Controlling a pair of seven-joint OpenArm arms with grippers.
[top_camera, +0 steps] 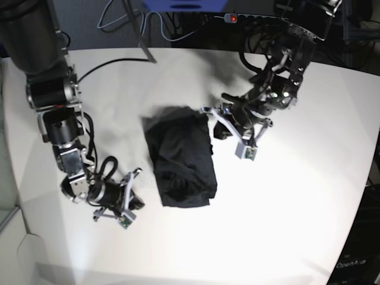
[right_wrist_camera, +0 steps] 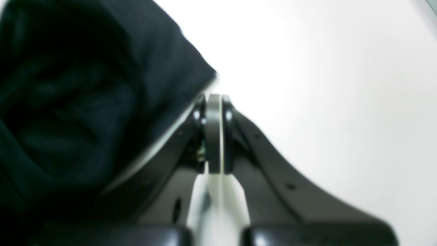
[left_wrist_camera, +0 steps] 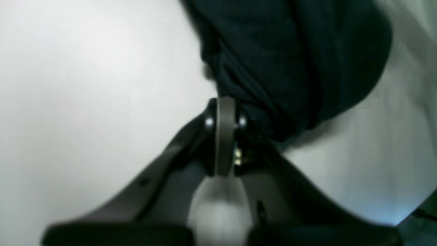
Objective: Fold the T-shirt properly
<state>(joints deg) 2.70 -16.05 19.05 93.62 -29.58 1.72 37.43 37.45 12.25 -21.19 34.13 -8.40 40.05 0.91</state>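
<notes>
**Folded black shirt lies between two closed grippers**

Nearest the base camera is the bare front strip of the white table point(top_camera: 237, 255), wide open from the left rim to the right. Just beyond it on the left, the right gripper point(top_camera: 135, 191) sits low over the table, its arm reaching in from the far left corner and bending down and rightward. In its wrist view the right gripper point(right_wrist_camera: 214, 99) has its jaws pressed together with nothing seen between them, the shirt point(right_wrist_camera: 85, 102) filling the left of that view just beside the fingers.

In the base view the T-shirt point(top_camera: 181, 160) lies near the middle of the table as a compact, folded, roughly rectangular bundle. Its long axis runs from far to near, leaning slightly rightward at the near end. Clear table surrounds it on the near, left and right sides.

At the shirt's far right corner is the left gripper point(top_camera: 212, 123), its arm coming down from the far right edge and angled leftward. From the wrist, the left gripper point(left_wrist_camera: 225, 104) looks clenched right against the cloth point(left_wrist_camera: 290, 61), but blur hides whether any fabric is pinched.

Cables point(top_camera: 136, 24) run along the far edge behind the table.
</notes>
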